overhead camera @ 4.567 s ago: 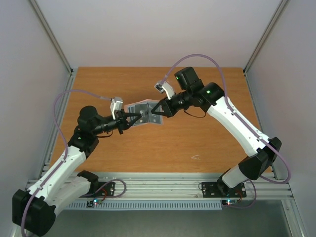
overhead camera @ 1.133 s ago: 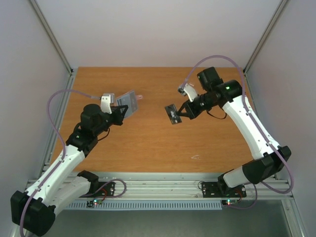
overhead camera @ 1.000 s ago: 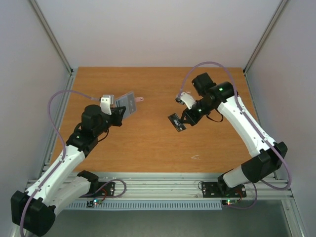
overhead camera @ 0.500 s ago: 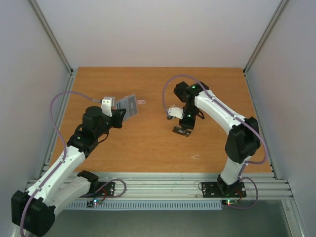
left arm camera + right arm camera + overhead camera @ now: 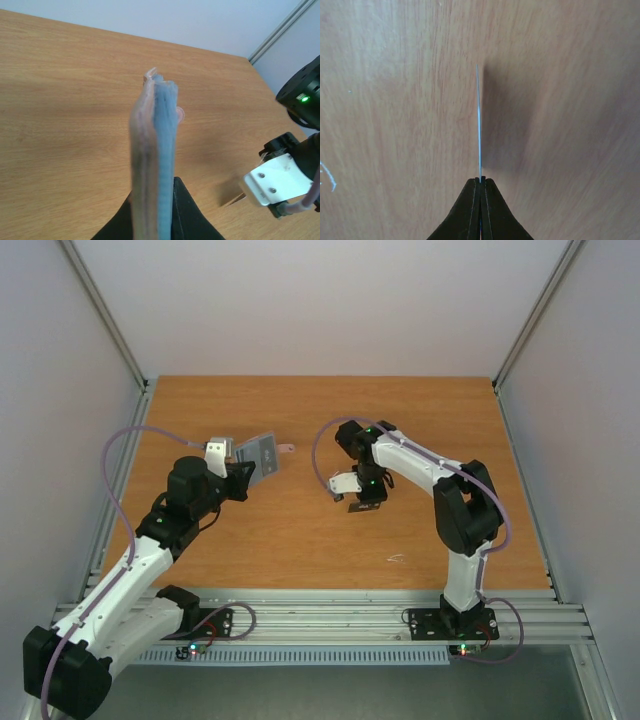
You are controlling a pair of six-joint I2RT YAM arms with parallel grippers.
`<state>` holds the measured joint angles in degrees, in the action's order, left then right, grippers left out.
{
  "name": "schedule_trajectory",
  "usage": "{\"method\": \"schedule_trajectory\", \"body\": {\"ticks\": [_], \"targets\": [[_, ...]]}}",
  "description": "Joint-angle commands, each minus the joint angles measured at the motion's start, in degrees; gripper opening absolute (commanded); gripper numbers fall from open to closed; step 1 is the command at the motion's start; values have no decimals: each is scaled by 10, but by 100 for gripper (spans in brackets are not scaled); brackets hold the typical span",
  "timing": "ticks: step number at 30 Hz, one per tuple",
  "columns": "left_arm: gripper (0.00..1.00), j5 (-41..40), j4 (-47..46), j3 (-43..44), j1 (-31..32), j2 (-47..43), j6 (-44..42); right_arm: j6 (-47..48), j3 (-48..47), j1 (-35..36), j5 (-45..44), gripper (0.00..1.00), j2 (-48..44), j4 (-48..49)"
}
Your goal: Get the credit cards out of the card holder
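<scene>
- The left jaws are clamped on the lower edge of the holder (image 5: 154, 150), keeping it off the tabletop (image 5: 300, 540), over its left-centre part.
- In the left wrist view the holder stands edge-on and nearly folded, with tan-pink skin on the left and blue-grey lining on the right.
- From above, its blue-grey face tilts upward, and a small pink tab (image 5: 286, 448) pokes out on the right.
- The right jaws are closed on a card (image 5: 479, 125), which shows edge-on as a thin pale line with its shadow just to the right.
- From above the card looks dark. It hangs below the down-pointing right arm (image 5: 420, 455) near the tabletop's middle, well apart from the holder.
- I cannot tell whether the card's far edge touches the wood.
</scene>
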<state>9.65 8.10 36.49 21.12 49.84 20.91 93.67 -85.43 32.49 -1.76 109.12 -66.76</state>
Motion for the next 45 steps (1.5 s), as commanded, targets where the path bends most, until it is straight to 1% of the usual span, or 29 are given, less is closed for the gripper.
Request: {"method": "schedule_trajectory", "body": {"ticks": [1,7,10,17,28,30,31,33,36,37,41,43,45], "targets": [[0,-5,-37,-6,-2,-13,-11,38,12,5,-32,1,23,26],[0,-5,-40,-10,-2,-16,-9,23,9,7,-73,1,42,38],[0,-7,-39,-10,-2,-18,-10,19,10,8,-73,1,42,37],[0,-7,-41,-12,-2,-18,-10,-26,-1,7,-90,1,52,40],[0,-8,-36,-9,-2,-19,-9,-51,-5,-12,-106,1,65,71],[0,-8,-35,-10,-2,-19,-10,-52,-4,-15,-116,5,66,77],[0,-8,-35,-10,-3,-18,-10,-52,-3,-17,-124,10,66,83],[0,-9,-34,-10,-3,-18,-10,-56,-2,-20,-134,14,65,90],[0,-8,-35,-9,-3,-17,-10,-58,-8,-21,-131,27,60,98],[0,-8,-34,-9,-3,-17,-10,-64,-14,-21,-125,30,57,100],[0,4,-40,-11,-3,-18,-10,-125,-34,-21,-123,31,23,150],[0,19,-46,-13,-3,-22,-13,-168,-29,-21,-115,31,-19,199],[0,43,-57,-15,-4,-24,-19,-224,-29,-23,-85,33,-72,241]]}}
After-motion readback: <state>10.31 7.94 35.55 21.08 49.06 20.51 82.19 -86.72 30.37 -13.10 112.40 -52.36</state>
